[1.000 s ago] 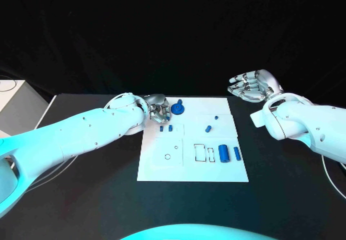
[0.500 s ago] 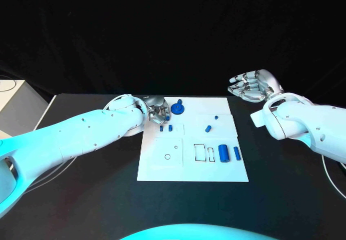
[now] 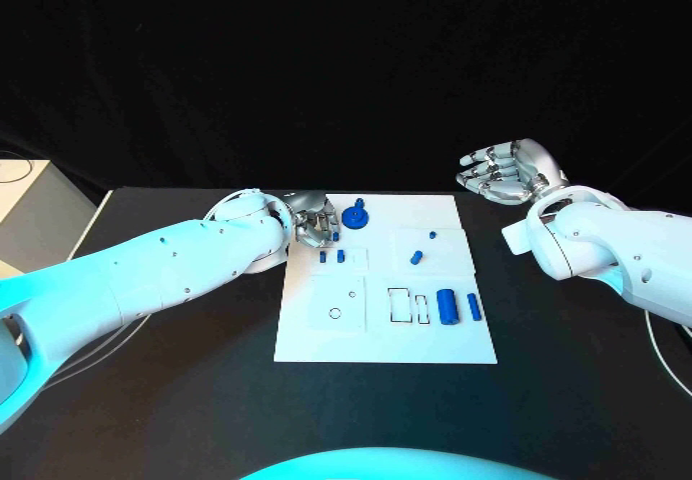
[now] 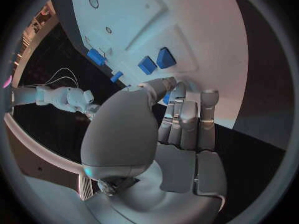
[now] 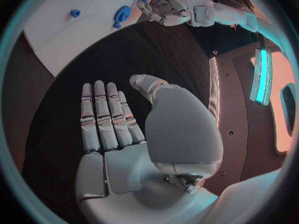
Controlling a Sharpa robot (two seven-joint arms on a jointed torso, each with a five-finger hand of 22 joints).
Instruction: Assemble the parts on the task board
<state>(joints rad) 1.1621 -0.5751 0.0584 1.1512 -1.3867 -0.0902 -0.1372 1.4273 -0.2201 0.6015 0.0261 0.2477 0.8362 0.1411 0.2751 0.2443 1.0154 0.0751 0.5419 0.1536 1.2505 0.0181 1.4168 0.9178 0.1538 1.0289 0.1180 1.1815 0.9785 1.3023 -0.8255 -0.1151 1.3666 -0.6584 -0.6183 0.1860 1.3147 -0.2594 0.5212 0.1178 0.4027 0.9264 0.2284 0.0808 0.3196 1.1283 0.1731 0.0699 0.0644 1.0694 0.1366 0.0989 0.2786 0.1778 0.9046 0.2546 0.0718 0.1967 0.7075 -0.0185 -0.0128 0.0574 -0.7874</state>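
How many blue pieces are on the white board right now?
8 visible: a round disc by the left hand, a small piece at its fingertips, a pair of small blocks below it, two small ones mid-board, two cylinders lower right. The hand may hide others.

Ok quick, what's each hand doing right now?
Left hand: at the task board's far left corner; a grip cannot be told.
Right hand: open, holding nothing.

Count: one white task board on one black tabletop, two robot hands, left and right. Blue parts visible on the board: one round disc, two tall cylinders side by side, one angled peg, one tiny peg, two small blocks, one small piece at the left hand's fingertips. Eight parts total, as far as visible.
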